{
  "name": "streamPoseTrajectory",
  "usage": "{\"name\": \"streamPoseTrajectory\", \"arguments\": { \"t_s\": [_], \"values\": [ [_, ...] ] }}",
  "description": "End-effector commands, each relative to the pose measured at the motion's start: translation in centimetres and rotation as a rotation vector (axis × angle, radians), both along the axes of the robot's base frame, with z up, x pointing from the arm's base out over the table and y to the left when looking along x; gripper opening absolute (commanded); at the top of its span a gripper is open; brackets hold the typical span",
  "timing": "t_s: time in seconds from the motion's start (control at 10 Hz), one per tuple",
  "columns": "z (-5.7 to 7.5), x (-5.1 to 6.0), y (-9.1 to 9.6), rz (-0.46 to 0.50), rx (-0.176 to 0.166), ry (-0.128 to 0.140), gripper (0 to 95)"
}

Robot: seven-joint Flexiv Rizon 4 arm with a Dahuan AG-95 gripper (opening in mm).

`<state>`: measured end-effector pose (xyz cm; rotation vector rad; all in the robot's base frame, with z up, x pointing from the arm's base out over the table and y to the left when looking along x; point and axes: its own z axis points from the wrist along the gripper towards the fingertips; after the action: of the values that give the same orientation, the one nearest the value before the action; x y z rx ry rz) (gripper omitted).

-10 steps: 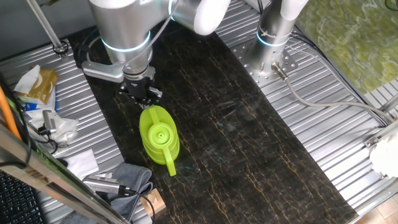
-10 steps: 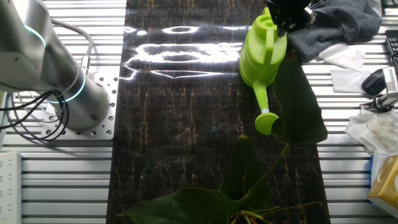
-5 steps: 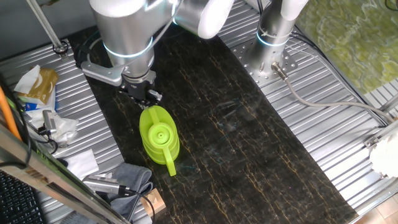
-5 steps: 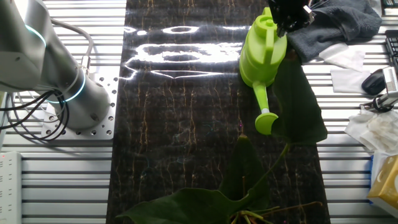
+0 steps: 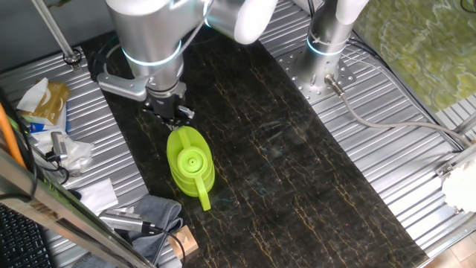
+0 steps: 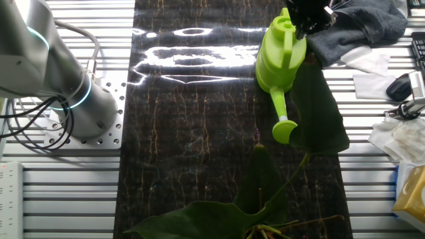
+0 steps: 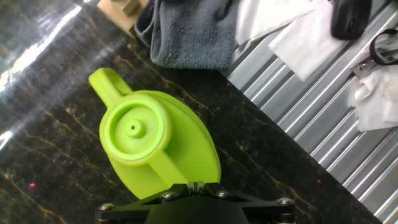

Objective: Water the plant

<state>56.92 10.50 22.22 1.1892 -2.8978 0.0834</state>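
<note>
The lime-green watering can (image 5: 190,160) stands upright on the dark mat; it also shows in the other fixed view (image 6: 282,50) and the hand view (image 7: 155,137). My gripper (image 5: 177,114) is at the can's back end, over the handle. In the hand view its jaws (image 7: 196,185) stand nearly together above the can. The spout (image 6: 285,129) points toward the plant. Only the plant's broad dark leaves (image 6: 232,212) show, at the bottom edge of the other fixed view. One leaf (image 6: 320,113) lies beside the spout. The pot is out of view.
A grey cloth (image 5: 152,212) lies beside the can, also in the hand view (image 7: 186,31). White paper and clutter (image 6: 405,133) sit on the ribbed metal table beside the mat. A second arm's base (image 6: 66,93) stands at the mat's other side. A wooden block (image 5: 184,242) lies near the cloth.
</note>
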Motion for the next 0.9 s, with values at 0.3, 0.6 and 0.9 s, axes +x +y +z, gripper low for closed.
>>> {"name": "streamPoseTrajectory", "arguments": {
  "t_s": [0.3,0.6,0.9],
  "values": [
    [0.01,-0.05,-0.08,-0.003,-0.021,-0.007,0.0],
    [0.01,-0.05,-0.08,-0.023,-0.02,-0.006,0.0],
    [0.01,-0.05,-0.08,-0.027,-0.011,-0.006,0.0]
  ]
}}
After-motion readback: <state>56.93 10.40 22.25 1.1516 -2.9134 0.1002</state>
